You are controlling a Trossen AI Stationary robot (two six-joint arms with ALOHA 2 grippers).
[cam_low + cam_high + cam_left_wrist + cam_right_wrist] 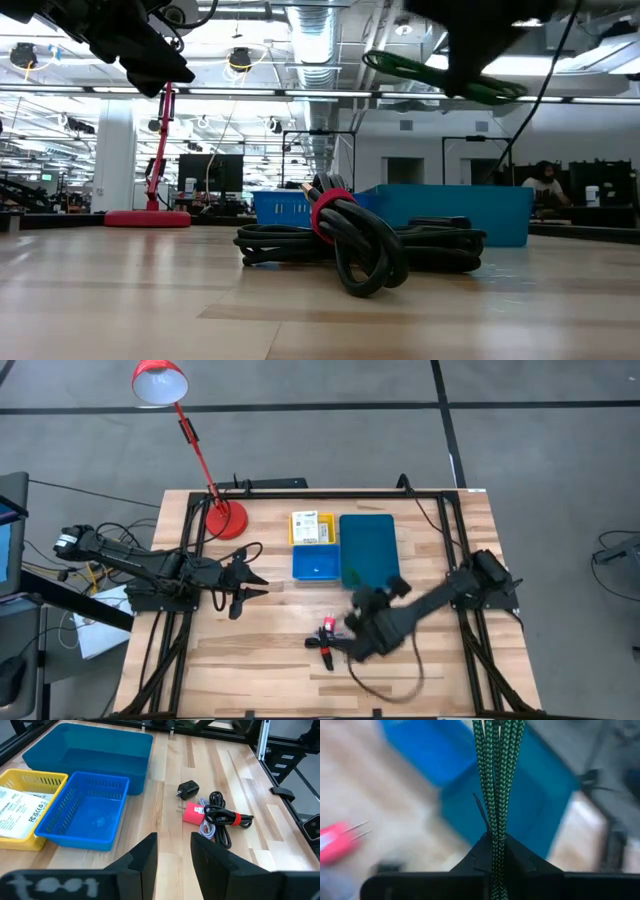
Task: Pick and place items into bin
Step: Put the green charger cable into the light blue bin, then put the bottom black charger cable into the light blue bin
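Observation:
My right gripper [495,851] is shut on a green braided cord [497,775], which the low view shows high above the table [440,75]. On the table lie a black cord bundle with a red tie [225,817], a pink piece [192,813] and a small black plug [188,789]. There is a teal bin [90,747], a blue one [85,810] and a yellow one [35,780] with a white labelled box [15,812] lying in it. My left gripper [172,850] waits open near the table's left side [245,582]. My right gripper pinches several strands of the green cord, bunched side by side [496,832], between its two fingers. The fingers slant downward. The cord is lifted clear of the table and runs on past the fingertips as a loop [400,65].
A red desk lamp [215,510] stands at the table's far left corner. The bins sit at the table's far middle [368,550], with the loose items [325,640] on the bare wood nearer the front. A black frame runs along the table's edges [455,540].

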